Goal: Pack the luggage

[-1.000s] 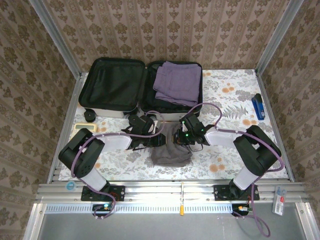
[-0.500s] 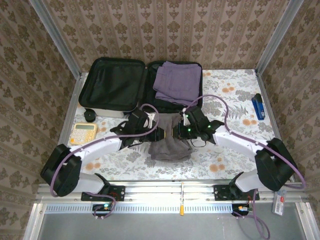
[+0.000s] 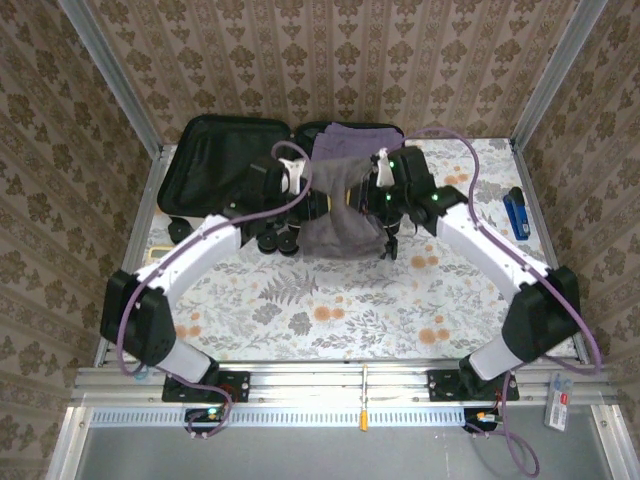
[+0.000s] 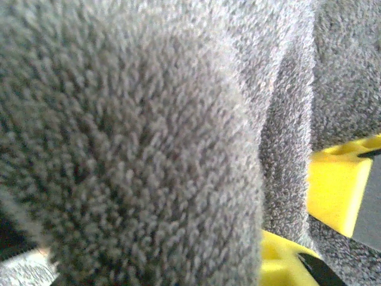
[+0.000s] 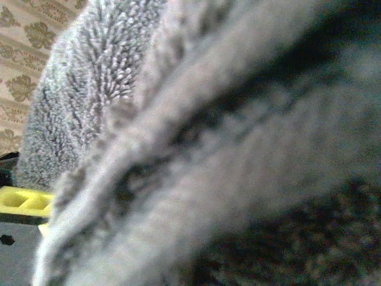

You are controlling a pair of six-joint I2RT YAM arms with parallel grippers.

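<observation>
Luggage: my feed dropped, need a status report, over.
Left gripper and right gripper shut on grey towel, hanging between them. Luggage open, purple towel in its right half. Nothing seen blocking the drop.

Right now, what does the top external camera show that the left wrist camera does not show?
Top external: the open cream-white hard-shell suitcase with black lining, a folded purple towel in its right half, a blue stapler at the far right, and the left gripper and right gripper holding up a grey fluffy towel between them. Left wrist: yellow plastic fingers beside the pile, very close. Both: the grey fluffy towel.
</observation>
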